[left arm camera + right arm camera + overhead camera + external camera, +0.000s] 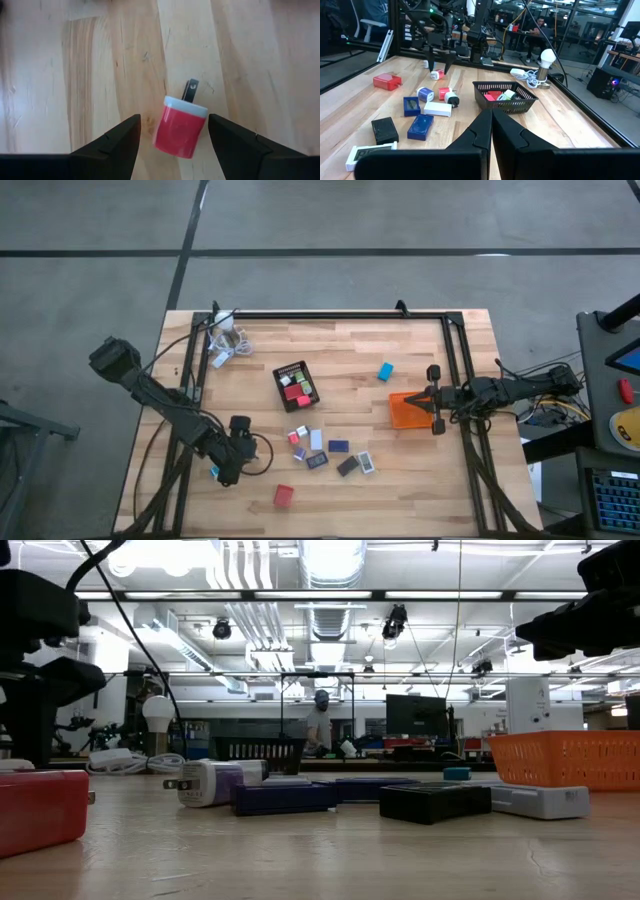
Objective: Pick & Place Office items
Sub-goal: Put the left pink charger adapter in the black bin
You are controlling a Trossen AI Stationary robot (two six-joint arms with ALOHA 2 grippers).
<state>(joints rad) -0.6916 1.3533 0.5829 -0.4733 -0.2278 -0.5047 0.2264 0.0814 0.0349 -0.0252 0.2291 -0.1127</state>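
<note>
Red plug adapter lies on the wood between the left gripper's spread fingers, ungripped. Right gripper, fingers pressed together, is held above the orange tray, hiding its edge; remaining office items lie between adapter and tray.

Two dark, near-black jointed arms, matte casings, boxy at the joints. Left arm with a bulky block at its outer end and a thin black cable looped beside the wrist. Right arm slimmer, trailing bundled cables. Fingers black, smooth, wedge-shaped, tapering to blunt tips, edges bevelled, on both grippers.
</note>
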